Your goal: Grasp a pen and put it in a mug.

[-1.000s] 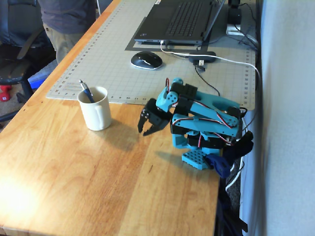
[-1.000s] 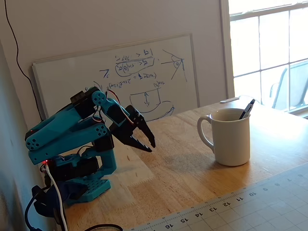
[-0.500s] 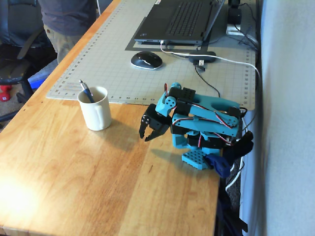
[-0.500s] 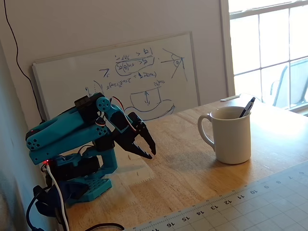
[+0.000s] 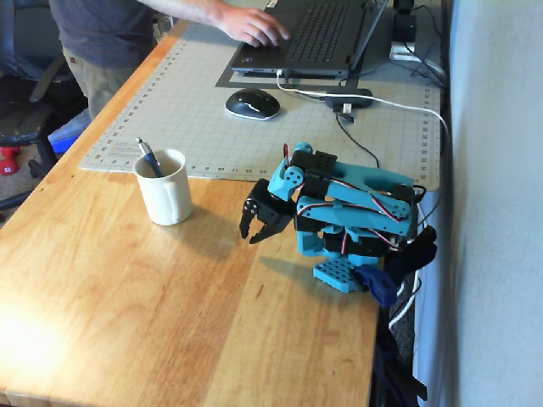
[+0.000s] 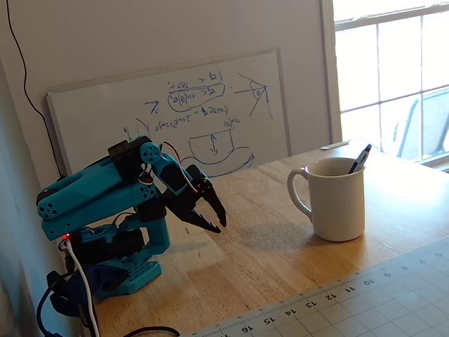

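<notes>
- The slim dark blue-black pen (image 5: 148,157) stands inside the plain cream-white ceramic mug (image 5: 165,188), leaning against the rim, its upper end poking above the lip; the other fixed view agrees, with the pen (image 6: 360,159) tilted out of the mug (image 6: 337,199).
- Judgement: the placing step appears complete; nothing lies loose on the wooden desk (image 5: 127,297) for the arm to collect.
- The black two-finger gripper (image 5: 252,235) of the folded blue arm hangs just above the desk, tips pointed down. The jaws stand slightly parted with nothing between them: released and empty, confirmed in the other fixed view (image 6: 213,221).
- Key relation: in the fixed view from above the desk corner, the mug lies to the left of the gripper, well apart, with bare wood between. The pen's long axis runs steeply upward, tilted away from the arm.
- The mug handle faces the arm side in the low fixed view.
- Judgement: any coming move is a retreat to rest, clear of the mug.
- A person's hand (image 5: 254,28) rests on the dark laptop (image 5: 310,38) at the far end of the grey cutting mat (image 5: 187,102), remote from the arm.
</notes>
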`<state>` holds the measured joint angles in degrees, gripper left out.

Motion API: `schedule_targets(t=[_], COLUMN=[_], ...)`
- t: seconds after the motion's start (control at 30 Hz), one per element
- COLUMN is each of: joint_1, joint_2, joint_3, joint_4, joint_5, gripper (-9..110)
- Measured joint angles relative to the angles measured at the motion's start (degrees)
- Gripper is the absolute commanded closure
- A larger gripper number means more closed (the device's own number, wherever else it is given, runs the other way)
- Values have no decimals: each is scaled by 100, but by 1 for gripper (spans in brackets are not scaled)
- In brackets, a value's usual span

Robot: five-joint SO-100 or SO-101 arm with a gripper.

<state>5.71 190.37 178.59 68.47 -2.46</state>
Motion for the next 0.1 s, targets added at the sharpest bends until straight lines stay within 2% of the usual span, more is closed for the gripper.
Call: schedule_targets(t=[0.1], joint_1=[0], joint_2=[0], joint_3=[0], joint_4=[0], joint_5=[0], gripper=[98])
